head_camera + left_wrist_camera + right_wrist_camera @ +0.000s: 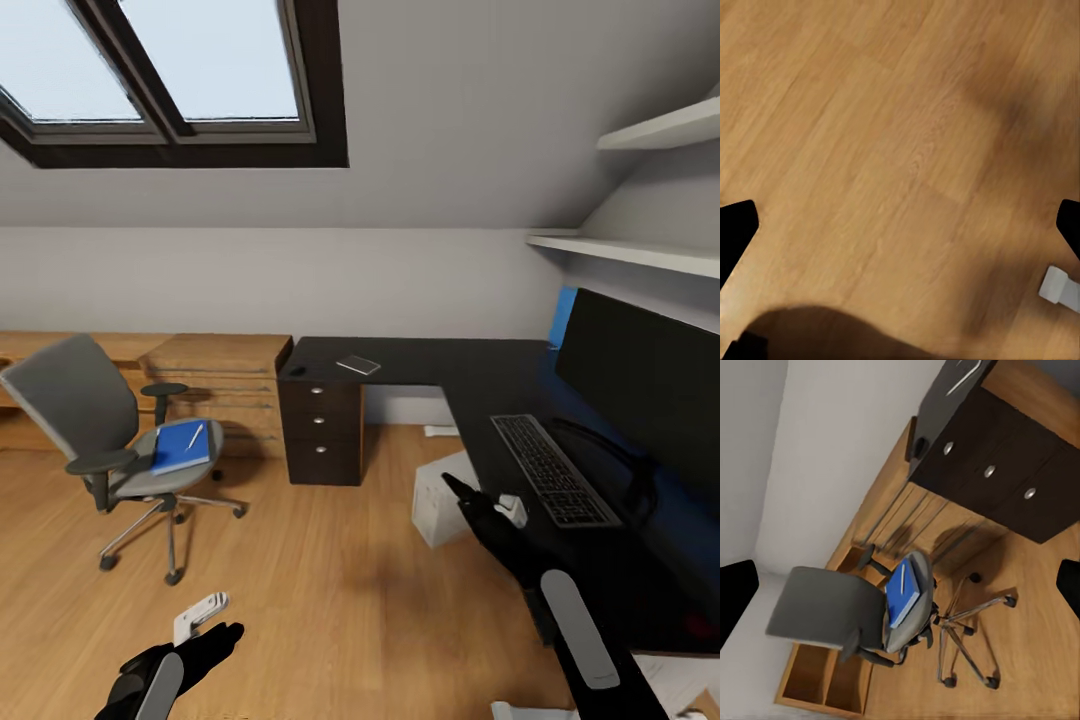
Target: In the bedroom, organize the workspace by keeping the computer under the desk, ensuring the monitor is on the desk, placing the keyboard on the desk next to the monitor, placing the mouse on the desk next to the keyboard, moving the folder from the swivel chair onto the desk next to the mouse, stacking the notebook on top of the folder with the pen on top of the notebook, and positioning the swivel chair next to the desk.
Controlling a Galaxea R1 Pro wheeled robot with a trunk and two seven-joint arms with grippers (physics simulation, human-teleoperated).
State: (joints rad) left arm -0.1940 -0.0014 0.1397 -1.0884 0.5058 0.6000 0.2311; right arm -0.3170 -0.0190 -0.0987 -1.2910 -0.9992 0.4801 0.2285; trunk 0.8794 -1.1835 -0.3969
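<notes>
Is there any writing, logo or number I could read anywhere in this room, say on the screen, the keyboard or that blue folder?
None can be read.
Slim dark-keyed keyboard on the glossy black desk: key legends too small and blurred.
Wide black monitor: screen dark, nothing shown.
Flat bright blue folder on the grey swivel chair: plain cover, no label visible.

A broad stretch of bare wooden floor [330,590] is left open between the swivel chair [120,440] at the left and the desk [480,380] at the right. The chair's seat is bounded by black armrests on either side (the folder [181,446] lies between them). The far run of desktop is largely free, interrupted by the notebook [358,365]. The right run is taken up by the keyboard [551,468] and the monitor [645,375]. Passage beneath the desk is blocked by the computer [440,497].
</notes>
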